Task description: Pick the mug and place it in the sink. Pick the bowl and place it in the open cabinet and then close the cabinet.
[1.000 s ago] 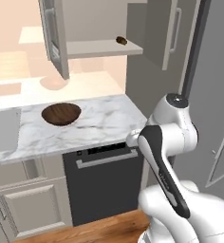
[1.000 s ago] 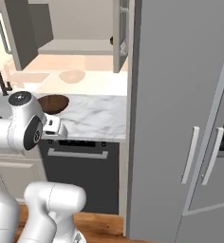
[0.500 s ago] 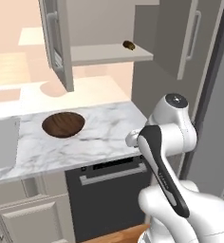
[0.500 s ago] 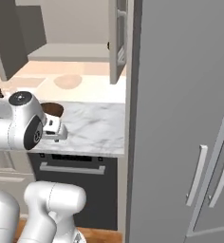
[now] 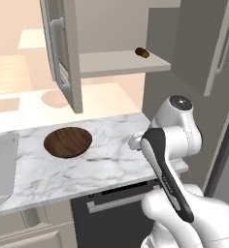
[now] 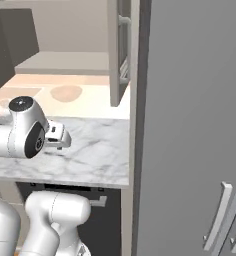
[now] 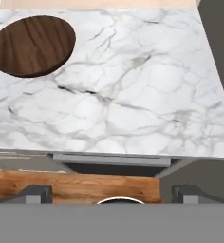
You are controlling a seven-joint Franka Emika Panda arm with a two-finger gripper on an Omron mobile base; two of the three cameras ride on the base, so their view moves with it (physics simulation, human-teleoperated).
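The wooden bowl (image 5: 68, 142) sits upright on the marble counter (image 5: 106, 164), left of my arm; in the hand view the bowl (image 7: 33, 45) lies at the upper left. My gripper (image 7: 113, 193) hovers open above the counter's front edge, its fingertips (image 7: 35, 192) wide apart with nothing between them, well short of the bowl. The cabinet (image 5: 116, 63) above the counter stands open, its left door (image 5: 63, 53) swung out over the bowl. A grey strip of the sink (image 5: 0, 164) shows at the far left. The mug is out of view.
A tiny dark brown lump (image 5: 142, 52) lies on the cabinet shelf. A dark dishwasher front (image 5: 116, 206) sits under the counter. A tall grey fridge wall (image 6: 190, 125) bounds the counter on the right, and the right cabinet door (image 6: 121, 50) hangs open beside it.
The whole picture has shifted: the base has driven closer, so counter, bowl and cabinet look larger and nearer. The gripper has stayed open and empty.
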